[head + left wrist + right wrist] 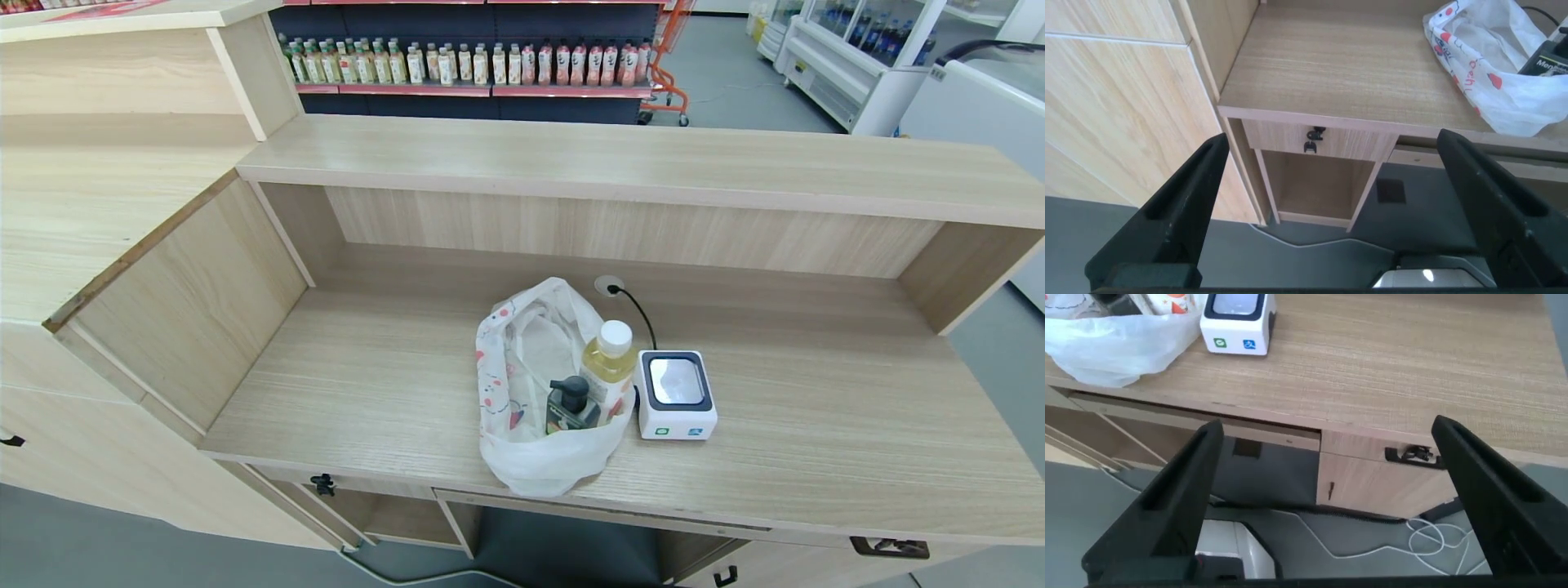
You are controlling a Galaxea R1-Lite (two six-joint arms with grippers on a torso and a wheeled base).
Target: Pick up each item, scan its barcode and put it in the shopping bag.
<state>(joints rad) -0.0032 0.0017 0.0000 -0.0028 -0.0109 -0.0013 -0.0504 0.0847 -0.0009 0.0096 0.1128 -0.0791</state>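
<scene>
Head view: tea bottle [611, 359] & pump bottle [571, 403] are stowed upright in shopping bag [522, 457] just beside scanner [676, 395], job prob. finished, so left gripper [1331, 140] & right gripper [1327, 425] are held wide, empty.

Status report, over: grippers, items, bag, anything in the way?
Left gripper open, empty. Right gripper open, empty. Pump bottle and drink bottle in shopping bag, scanner beside it. No obstruction seen.

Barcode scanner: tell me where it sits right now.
In the head view, the scanner stands on the wooden counter, near its middle, immediately right of the shopping bag.
</scene>
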